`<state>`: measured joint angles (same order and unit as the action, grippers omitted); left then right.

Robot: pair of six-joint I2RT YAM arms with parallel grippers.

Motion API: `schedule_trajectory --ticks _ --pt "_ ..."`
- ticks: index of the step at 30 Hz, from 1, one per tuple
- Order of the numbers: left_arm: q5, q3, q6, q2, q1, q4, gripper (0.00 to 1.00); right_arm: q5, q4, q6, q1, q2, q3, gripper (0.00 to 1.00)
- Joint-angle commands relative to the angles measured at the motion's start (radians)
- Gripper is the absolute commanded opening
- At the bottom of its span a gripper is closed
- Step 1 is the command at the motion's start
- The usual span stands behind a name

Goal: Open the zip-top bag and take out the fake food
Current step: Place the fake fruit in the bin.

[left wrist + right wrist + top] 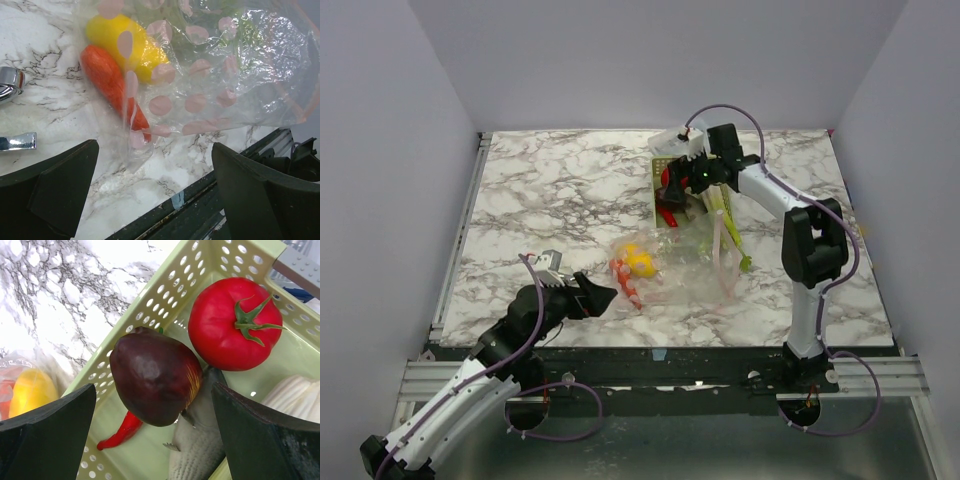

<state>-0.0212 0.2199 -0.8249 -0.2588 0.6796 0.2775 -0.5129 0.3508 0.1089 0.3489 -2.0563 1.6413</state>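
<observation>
The clear zip-top bag (695,262) (225,75), dotted pink, lies on the marble table with a yellow lemon (641,262) (120,42) and an orange carrot (623,275) (107,80) inside its left end. My left gripper (603,297) (155,200) stands open just short of that end, holding nothing. My right gripper (680,185) (155,415) hangs open over the pale green basket (658,170) (165,295). Below its jaws, touching neither finger, rests a dark purple beet (155,375), beside a red tomato (232,322), a red chili (122,432) and a toy fish (200,455). A pale green celery stalk lies in the basket's right side, sticking out over its front.
A clear rigid box (675,140) stands behind the basket. A small metal piece (548,260) (10,85) lies left of the bag. The table's dark front rail (200,200) runs right under my left gripper. Grey walls close in the sides and back.
</observation>
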Motion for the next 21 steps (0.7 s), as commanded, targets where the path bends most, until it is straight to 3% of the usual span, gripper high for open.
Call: schedule_trajectory --ticks 1,11,21 --pt "0.018 -0.003 -0.026 0.041 -0.008 0.005 0.99 0.056 0.027 0.044 0.005 0.060 0.022 1.00" --pt "0.021 -0.036 -0.038 0.103 -0.007 -0.002 0.99 0.064 0.003 0.092 0.005 0.238 -0.081 1.00" --pt "0.053 -0.053 -0.043 0.095 -0.008 -0.038 0.99 -0.030 -0.079 0.122 -0.010 0.530 -0.309 1.00"
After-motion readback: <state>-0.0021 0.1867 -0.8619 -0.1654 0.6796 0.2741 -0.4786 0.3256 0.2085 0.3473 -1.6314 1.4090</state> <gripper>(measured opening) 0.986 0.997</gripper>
